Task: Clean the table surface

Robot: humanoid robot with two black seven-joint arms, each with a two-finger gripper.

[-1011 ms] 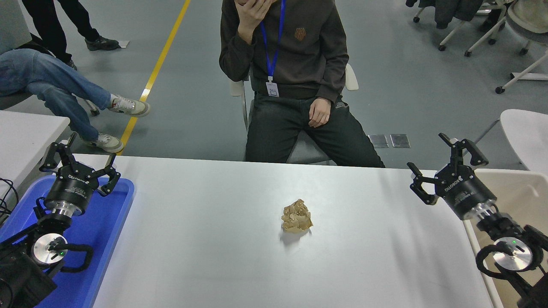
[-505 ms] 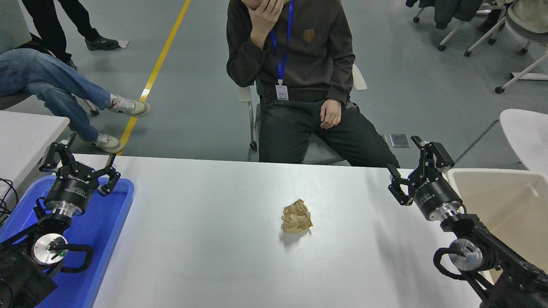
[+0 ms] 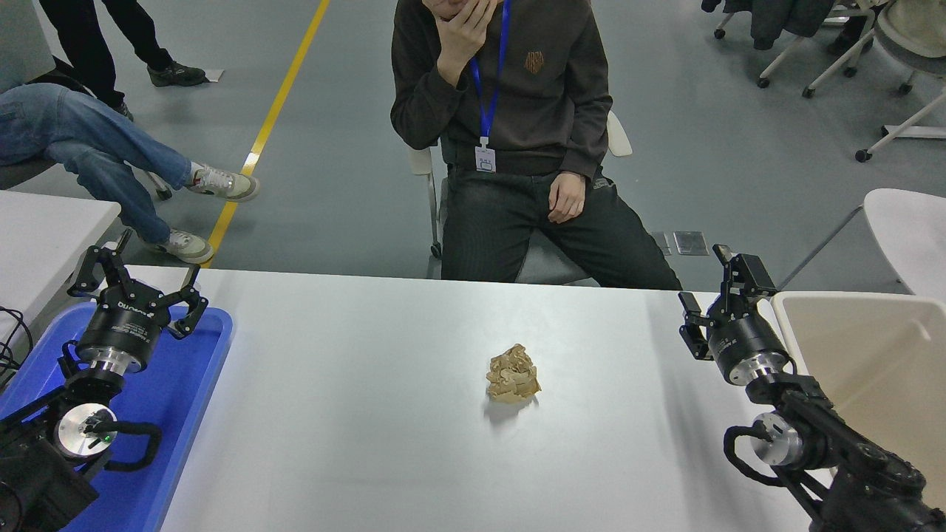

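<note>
At the far left we see a smaller white table (image 3: 44, 229) and, just beside it, a shallow blue plastic tray (image 3: 181, 414) that lies against the left edge of the table surface (image 3: 355, 443), the wide, smooth white tabletop with rounded corners that fills the lower half of the view. Our left gripper (image 3: 137, 277) hangs parked over the far end of that tray, its black fingers spread wide apart and holding nothing. Beyond it, on the grey floor, a person in blue jeans (image 3: 89, 148) sits with legs stretched toward a yellow floor line (image 3: 270, 122). Near the middle of the tabletop we find a crumpled ball of tan paper (image 3: 512, 373), lying alone and well apart from both grippers. Behind the table's far edge a person in a dark brown sweatshirt (image 3: 510, 81) sits on a chair, a blue lanyard hanging down the chest. Further right, our right gripper (image 3: 717, 299) hovers over the tabletop's right edge, pointing away from us, its fingers parted and empty. Just beside it at the right stands a beige plastic bin (image 3: 879, 362).
</note>
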